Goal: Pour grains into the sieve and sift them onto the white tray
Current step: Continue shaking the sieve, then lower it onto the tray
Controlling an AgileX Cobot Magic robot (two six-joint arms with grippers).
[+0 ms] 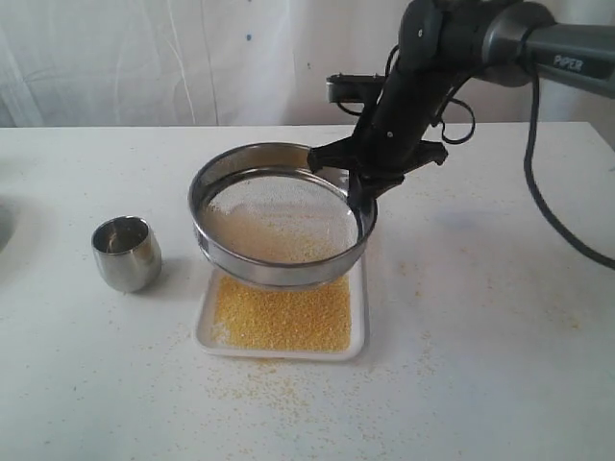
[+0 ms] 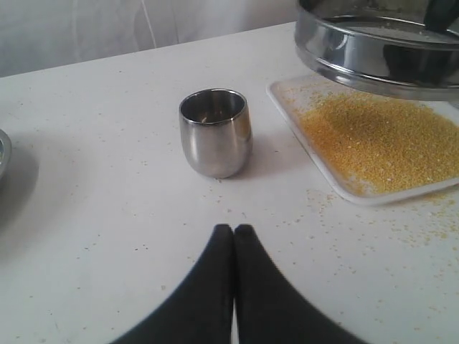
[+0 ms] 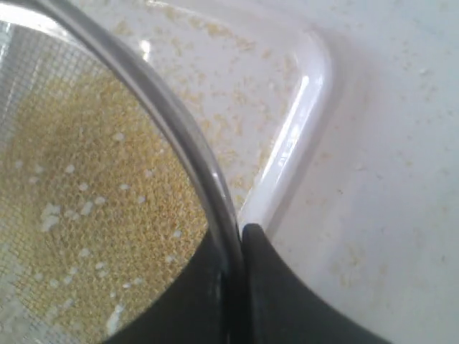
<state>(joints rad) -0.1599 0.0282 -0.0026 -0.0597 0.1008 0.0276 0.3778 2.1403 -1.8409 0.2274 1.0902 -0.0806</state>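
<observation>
Pouring looks done: the cup (image 1: 126, 252) stands apart on the counter (image 1: 480, 336), and most grains (image 1: 283, 315) already lie on the white tray (image 1: 361, 322). The right claw (image 1: 359, 187) grips the rim of the sieve (image 1: 279, 206), held just above the tray (some residue sits on the mesh); the left claw (image 2: 234, 231) is closed, empty

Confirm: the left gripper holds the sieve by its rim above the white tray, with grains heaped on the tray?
Not quite: the right gripper clamps the sieve by its rim above the white tray, as the right wrist view shows. The left gripper is shut and empty. The grains do lie on the tray.
</observation>
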